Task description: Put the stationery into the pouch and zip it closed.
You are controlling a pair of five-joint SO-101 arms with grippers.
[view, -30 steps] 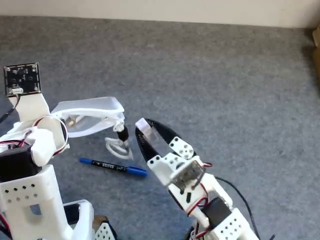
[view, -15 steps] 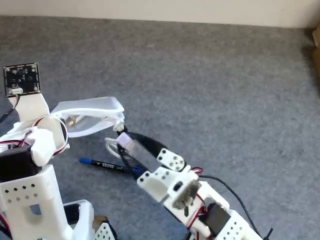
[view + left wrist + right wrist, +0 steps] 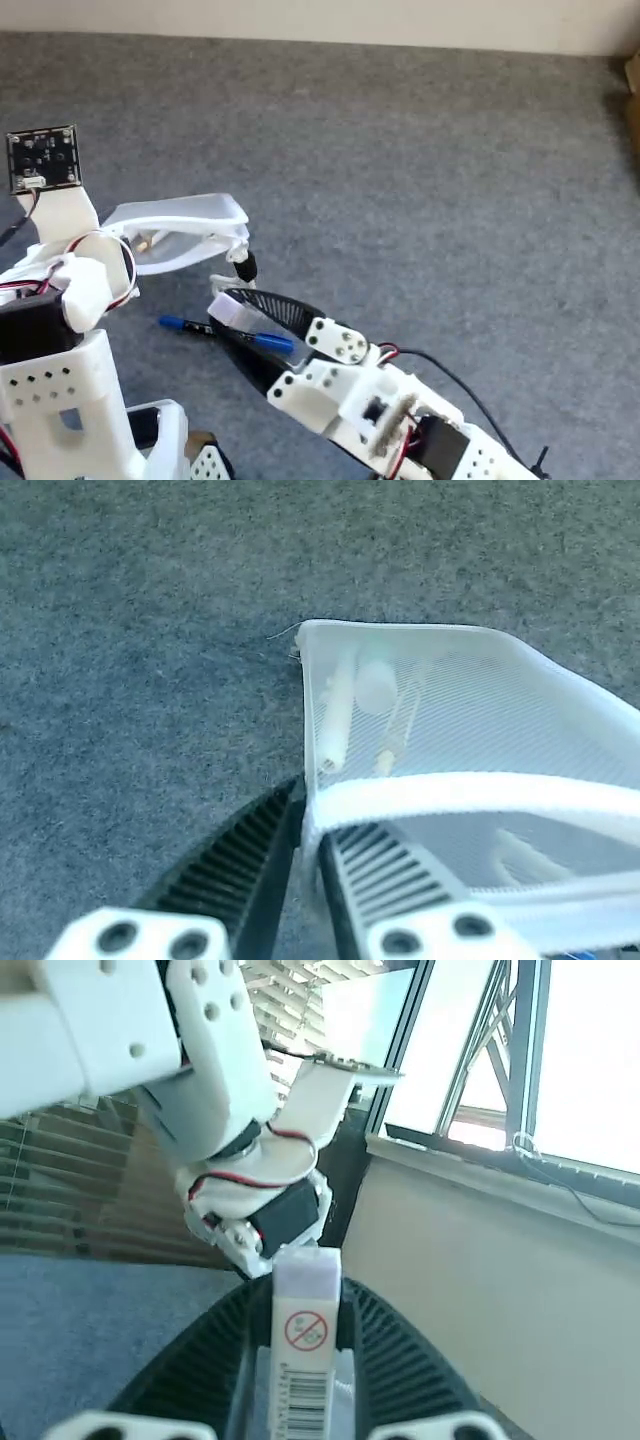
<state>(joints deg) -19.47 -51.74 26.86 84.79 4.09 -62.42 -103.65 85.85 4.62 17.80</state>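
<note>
While the left gripper (image 3: 305, 815) clamps the rim of the pouch (image 3: 180, 235), held open near the table's (image 3: 450, 150) left edge, the right gripper (image 3: 302, 1295) grips a white stick (image 3: 303, 1345) over the blue pen (image 3: 182, 324) lying beside the pouch.

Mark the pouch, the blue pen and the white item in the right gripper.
pouch (image 3: 520, 720): left wrist view, on its mesh wall.
blue pen (image 3: 180, 324): high view, on its uncovered blue end.
white item (image 3: 305, 1345): right wrist view, on its printed label.
</note>
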